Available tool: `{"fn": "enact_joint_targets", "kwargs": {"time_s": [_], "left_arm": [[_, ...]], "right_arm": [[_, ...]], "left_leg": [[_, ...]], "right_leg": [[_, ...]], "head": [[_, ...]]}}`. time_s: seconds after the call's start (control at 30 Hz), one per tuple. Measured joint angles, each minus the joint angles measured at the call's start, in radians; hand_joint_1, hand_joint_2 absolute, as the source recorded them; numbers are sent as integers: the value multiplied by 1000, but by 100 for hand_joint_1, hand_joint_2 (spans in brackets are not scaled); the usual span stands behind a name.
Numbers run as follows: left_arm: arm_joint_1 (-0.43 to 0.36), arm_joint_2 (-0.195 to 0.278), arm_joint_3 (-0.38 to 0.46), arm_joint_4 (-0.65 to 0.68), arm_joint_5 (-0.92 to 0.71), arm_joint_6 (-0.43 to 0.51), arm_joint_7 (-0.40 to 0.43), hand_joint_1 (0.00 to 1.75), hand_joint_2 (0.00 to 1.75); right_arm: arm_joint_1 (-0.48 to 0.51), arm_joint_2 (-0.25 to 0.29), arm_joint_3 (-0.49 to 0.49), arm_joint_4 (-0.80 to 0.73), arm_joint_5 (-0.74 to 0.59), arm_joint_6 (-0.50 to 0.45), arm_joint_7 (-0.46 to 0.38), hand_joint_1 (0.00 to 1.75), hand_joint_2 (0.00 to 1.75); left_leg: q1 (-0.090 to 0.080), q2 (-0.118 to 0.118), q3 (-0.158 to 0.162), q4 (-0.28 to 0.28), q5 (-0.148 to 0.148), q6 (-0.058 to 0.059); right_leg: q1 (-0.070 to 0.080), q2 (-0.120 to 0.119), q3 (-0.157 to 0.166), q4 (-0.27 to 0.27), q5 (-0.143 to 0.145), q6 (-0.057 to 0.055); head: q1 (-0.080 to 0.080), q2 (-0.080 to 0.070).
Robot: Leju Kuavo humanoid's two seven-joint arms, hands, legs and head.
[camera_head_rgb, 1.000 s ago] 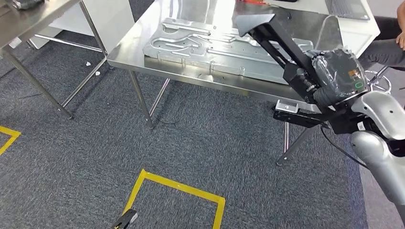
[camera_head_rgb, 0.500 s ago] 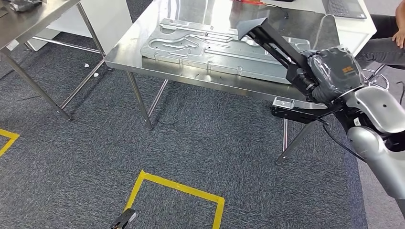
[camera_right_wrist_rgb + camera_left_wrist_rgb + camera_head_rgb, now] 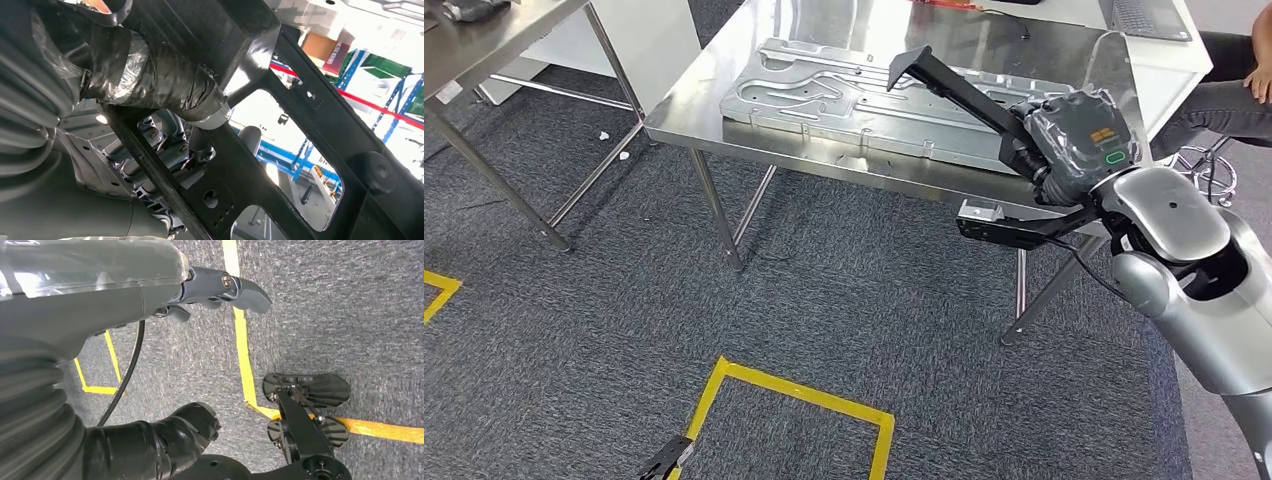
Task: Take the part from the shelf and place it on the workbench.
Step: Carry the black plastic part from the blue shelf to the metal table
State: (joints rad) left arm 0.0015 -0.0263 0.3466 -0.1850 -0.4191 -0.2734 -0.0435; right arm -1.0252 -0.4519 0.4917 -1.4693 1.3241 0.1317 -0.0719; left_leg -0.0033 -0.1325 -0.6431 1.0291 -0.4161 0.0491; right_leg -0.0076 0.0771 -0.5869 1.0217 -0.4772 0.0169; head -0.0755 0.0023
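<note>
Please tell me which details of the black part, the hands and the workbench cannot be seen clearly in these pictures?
- Black part: its near end, head view, hidden behind the right hand.
- Whether the part touches the workbench: head view angle cannot settle it.
- Right hand's fingers: right wrist view, partly hidden by the part's frame.
- Workbench far side: cut off by the head view's top edge.

You cannot see the right hand's (image 3: pixel 1074 140) fingers in the head view: its wrapped back covers them where they grip the black part (image 3: pixel 954 85). In the right wrist view the part (image 3: pixel 280 125) runs off the picture's edges. Beyond the hand, the worktop's (image 3: pixel 724 130) far side and a seated person (image 3: pixel 1239 95) are cut off.
</note>
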Motion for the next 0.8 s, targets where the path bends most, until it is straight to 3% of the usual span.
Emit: {"fn": "enact_joint_targets", "kwargs": {"time_s": [0.27,0.43,0.47,0.53,0.6,0.63,0.67,0.7,0.77,0.8], "left_arm": [[0,1,1,0,-7,1,-1,0,175],[-1,3,4,0,-9,1,-1,0,175],[-1,3,4,0,-9,1,-1,0,175],[0,3,6,0,-9,1,-1,0,175],[4,3,8,0,-9,1,-1,0,175],[6,3,9,0,-9,0,-1,0,175],[8,3,9,0,-10,0,-1,0,175],[9,3,9,0,-10,0,-2,0,175],[9,-2,9,1,-11,0,-3,0,175],[9,-5,10,1,-11,-1,-4,0,175]], "right_arm": [[-26,16,16,12,10,12,0,175,175],[-38,21,17,16,13,14,0,175,175],[-43,22,19,17,14,14,0,175,175],[-53,26,23,18,16,16,-1,175,175],[-58,32,30,23,17,19,-2,175,175],[-58,35,34,26,17,22,-3,175,175],[-58,37,38,29,17,24,-3,175,175],[-59,38,42,32,17,27,-4,175,175],[-68,40,49,37,17,29,-4,175,175],[-72,41,51,39,17,30,-4,175,175]], "left_leg": [[-6,0,0,3,-2,3],[-5,6,2,1,-5,12],[-2,10,7,-4,-4,15],[1,19,17,-12,-6,24],[-2,28,24,-13,-13,29],[-4,31,28,-12,-17,30],[-6,33,34,-12,-23,30],[-9,34,42,-12,-29,30],[-13,34,57,-13,-42,29],[-12,34,61,-14,-47,27]], "right_leg": [[-6,0,1,-4,-1,3],[-10,5,2,-8,-4,11],[-8,-5,-3,3,-11,13],[-4,-39,-43,81,-50,15],[-2,-64,-118,219,-100,12],[-2,-68,-151,270,-107,10],[-1,-69,-169,286,-93,6],[2,-69,-168,261,-58,-1],[11,-60,-128,135,36,-27],[16,-53,-106,80,70,-42]], "head": [[0,0],[0,0],[1,0],[4,0],[5,0],[5,0],[5,0],[6,0],[3,0],[-3,0]]}}
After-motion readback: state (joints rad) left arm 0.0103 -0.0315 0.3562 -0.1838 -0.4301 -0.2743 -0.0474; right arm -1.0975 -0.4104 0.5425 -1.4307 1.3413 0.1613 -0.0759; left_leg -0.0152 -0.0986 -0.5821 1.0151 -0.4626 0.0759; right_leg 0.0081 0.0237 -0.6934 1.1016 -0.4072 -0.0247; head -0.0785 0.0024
